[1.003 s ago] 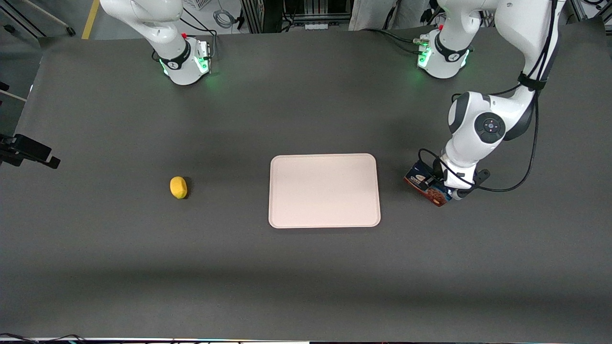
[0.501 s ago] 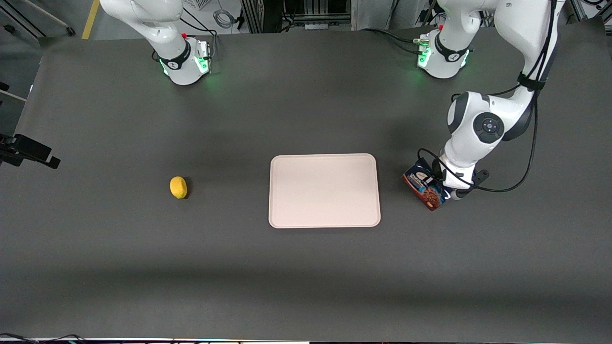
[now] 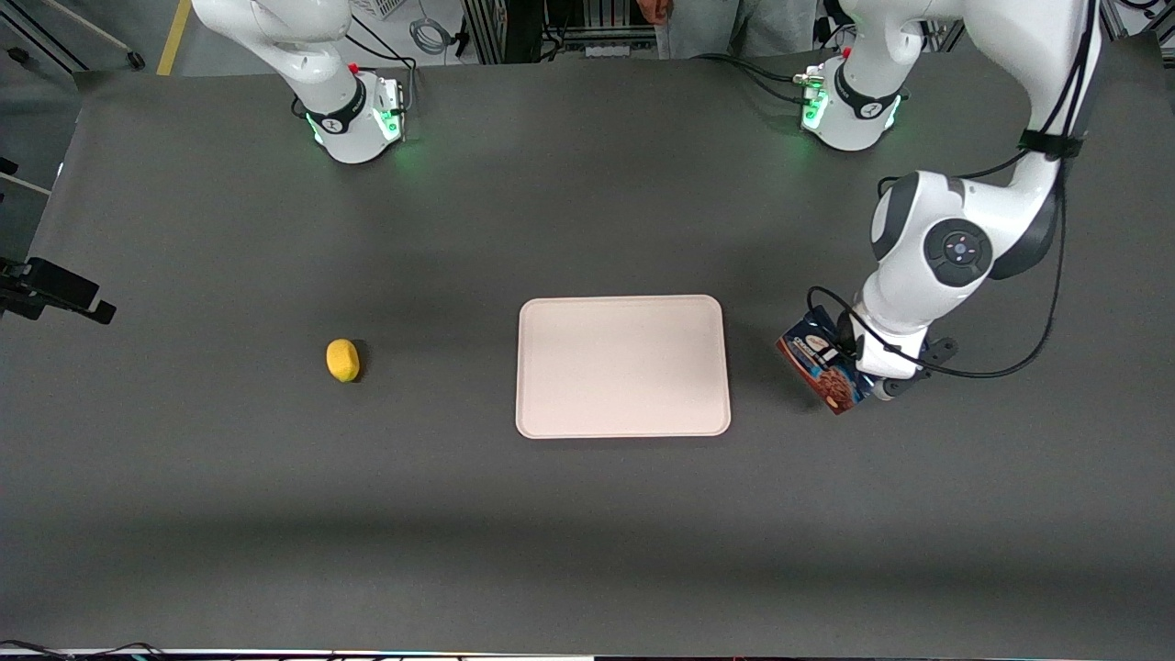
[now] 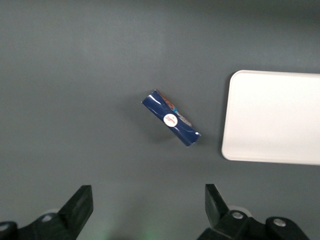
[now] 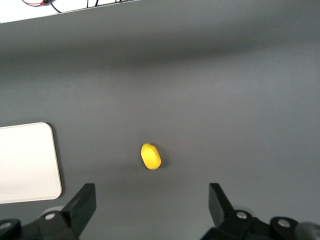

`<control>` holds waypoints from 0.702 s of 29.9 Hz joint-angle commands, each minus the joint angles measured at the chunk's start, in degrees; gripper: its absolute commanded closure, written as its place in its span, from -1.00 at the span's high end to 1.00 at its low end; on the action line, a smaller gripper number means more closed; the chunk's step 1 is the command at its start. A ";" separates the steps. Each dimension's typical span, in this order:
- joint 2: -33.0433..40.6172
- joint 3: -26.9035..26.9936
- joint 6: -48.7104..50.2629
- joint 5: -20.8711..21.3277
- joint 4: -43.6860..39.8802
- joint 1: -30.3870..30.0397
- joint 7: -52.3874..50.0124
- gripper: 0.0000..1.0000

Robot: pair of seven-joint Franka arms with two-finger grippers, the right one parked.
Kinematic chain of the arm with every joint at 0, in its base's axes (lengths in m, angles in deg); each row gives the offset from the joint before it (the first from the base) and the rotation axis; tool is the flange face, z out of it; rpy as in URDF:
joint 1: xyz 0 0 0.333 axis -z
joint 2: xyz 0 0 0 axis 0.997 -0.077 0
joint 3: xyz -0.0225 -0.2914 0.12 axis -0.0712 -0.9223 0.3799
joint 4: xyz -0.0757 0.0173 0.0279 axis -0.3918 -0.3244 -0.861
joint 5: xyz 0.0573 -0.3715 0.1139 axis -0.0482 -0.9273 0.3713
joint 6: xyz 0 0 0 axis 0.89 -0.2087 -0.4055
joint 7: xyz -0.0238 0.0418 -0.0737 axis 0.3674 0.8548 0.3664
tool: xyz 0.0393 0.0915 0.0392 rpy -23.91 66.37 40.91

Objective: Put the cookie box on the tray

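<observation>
The navy-blue cookie box [image 3: 823,369] stands on its edge on the dark table, beside the cream-white tray [image 3: 624,367] and apart from it, toward the working arm's end. In the left wrist view the cookie box [image 4: 171,118] shows its narrow side with a white round logo, a short gap from the tray [image 4: 275,117]. My left gripper [image 4: 148,194] hangs above the table near the box, open, with nothing between its fingers [image 4: 82,197]. In the front view the gripper [image 3: 883,378] is mostly hidden under the arm's wrist, right beside the box.
A small yellow lemon-like object [image 3: 342,360] lies on the table toward the parked arm's end, well away from the tray; it also appears in the right wrist view [image 5: 151,156]. The two arm bases [image 3: 849,110] stand at the table's back edge.
The left arm's wrist has shifted slightly toward the working arm's end and nearer the front camera. The cookie box shows a little more of its printed face.
</observation>
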 commanded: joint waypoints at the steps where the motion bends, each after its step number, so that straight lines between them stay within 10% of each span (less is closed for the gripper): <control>1: -0.92 -0.12 -1.50 1.66 0.09 0.00 -1.59 1.00; 21: 5.39 -2.32 3.42 -3.95 -1.40 -0.96 0.34 1.00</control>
